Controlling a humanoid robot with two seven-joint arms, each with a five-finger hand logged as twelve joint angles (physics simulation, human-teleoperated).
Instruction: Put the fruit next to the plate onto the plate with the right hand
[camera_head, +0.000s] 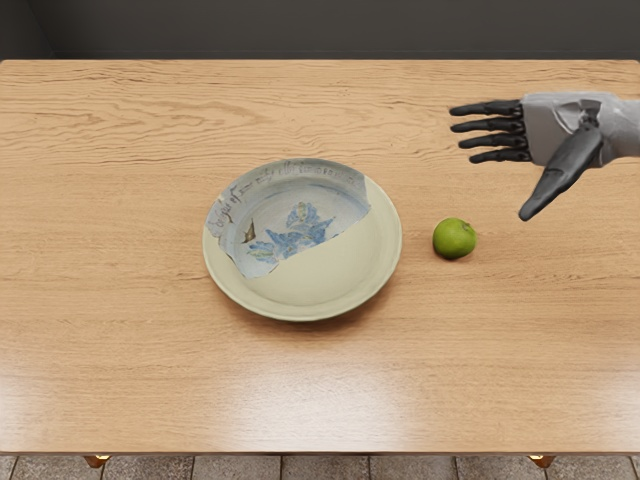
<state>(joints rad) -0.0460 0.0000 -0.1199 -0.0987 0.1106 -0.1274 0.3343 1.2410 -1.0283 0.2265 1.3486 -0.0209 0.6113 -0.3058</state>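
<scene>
Nearest the viewer lies the wooden table (320, 400), its front strip glossy under the light. Farther in sits the plate (345, 275), a shallow cream dish with a blue floral patch across its upper left part; nothing rests on it. Just to its right, apart from the rim and directly on the wood, sits the fruit (454, 238), small, round and green. Beyond the fruit and to its right hovers the right hand (540, 130), its arm entering from the picture's right edge. It holds nothing: the four fingers (487, 126) stretch out straight toward the left, stacked almost parallel, while the thumb angles down and toward the viewer. The hand appears to be above the table and apart from the fruit. The step in hand looks like the reach, with no grasp yet made. The next move calls for bringing the palm nearer and lower over the fruit, then closing fingers and thumb around it; being round, it could roll at a careless touch. The left arm is out of view.
</scene>
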